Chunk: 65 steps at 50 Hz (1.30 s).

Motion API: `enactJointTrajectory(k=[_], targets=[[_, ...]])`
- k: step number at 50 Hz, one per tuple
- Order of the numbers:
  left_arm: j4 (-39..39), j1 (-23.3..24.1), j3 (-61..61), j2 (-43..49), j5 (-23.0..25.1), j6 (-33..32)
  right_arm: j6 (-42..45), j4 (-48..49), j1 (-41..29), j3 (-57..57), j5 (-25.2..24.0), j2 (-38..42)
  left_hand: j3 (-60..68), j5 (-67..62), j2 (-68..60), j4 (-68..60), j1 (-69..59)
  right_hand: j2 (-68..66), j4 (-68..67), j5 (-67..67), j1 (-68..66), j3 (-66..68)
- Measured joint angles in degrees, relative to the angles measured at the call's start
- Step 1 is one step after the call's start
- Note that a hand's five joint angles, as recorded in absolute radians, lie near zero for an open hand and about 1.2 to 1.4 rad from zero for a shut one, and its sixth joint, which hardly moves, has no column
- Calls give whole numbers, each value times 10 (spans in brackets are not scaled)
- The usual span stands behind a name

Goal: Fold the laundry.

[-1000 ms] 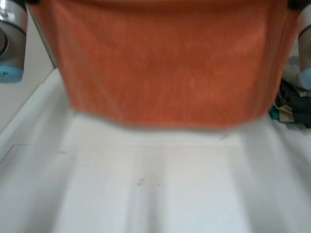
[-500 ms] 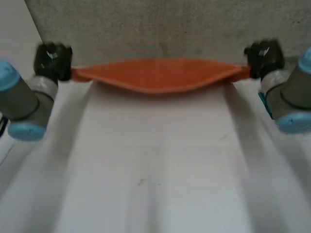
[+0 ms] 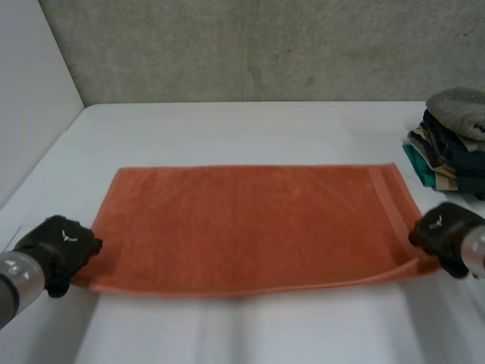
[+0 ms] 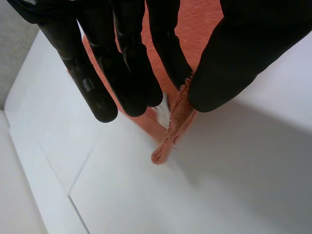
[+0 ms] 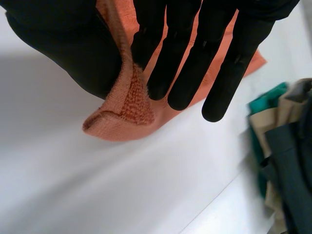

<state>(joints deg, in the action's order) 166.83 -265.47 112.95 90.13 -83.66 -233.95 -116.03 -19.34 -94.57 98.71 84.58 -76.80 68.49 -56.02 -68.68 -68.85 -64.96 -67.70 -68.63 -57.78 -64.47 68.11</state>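
Note:
An orange towel (image 3: 254,224) lies spread flat across the white table (image 3: 250,129). My left hand (image 3: 59,244) sits at the towel's near left corner. In the left wrist view its thumb (image 4: 229,73) and a finger (image 4: 168,53) pinch the corner of the orange towel (image 4: 178,114). My right hand (image 3: 445,235) is at the near right corner. The right wrist view has the thumb (image 5: 73,58) and fingers (image 5: 185,63) pinching that corner of the orange towel (image 5: 126,105), which folds over just above the table.
A stack of folded clothes (image 3: 451,140) stands at the table's right edge, topped by a grey piece; the folded clothes (image 5: 282,156) lie close beside my right hand. A grey wall (image 3: 250,45) runs along the back.
The towel hung high in front of the camera, then swung out and down. Both hands drew back toward the near edge and the towel now lies flat on the table.

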Motion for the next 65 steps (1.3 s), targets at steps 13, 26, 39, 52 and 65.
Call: enactJointTrajectory(k=[13, 26, 39, 52, 65], targets=[[131, 24, -96, 99, 38, 22, -75, 131, -13, -70, 2, 85, 0, 0, 0, 0, 0, 0, 0, 0, 0, 0], [296, 96, -451, 415, -9, 105, -143, 279, -63, -318, 69, 309, 0, 0, 0, 0, 0, 0, 0, -2, 0, 0], [271, 136, -662, 569, -71, 107, -144, 328, -86, -498, 104, 455, -534, 510, 537, 544, 536, 555, 565, 553, 516, -561], [266, 174, -516, 416, -66, 171, -275, 243, -98, -349, 42, 249, -564, 532, 566, 572, 541, 555, 566, 553, 516, -562], [268, 153, -317, 240, -25, 286, -352, 62, 6, -187, -46, 154, -564, 532, 566, 572, 541, 451, 459, 445, 414, -453]])
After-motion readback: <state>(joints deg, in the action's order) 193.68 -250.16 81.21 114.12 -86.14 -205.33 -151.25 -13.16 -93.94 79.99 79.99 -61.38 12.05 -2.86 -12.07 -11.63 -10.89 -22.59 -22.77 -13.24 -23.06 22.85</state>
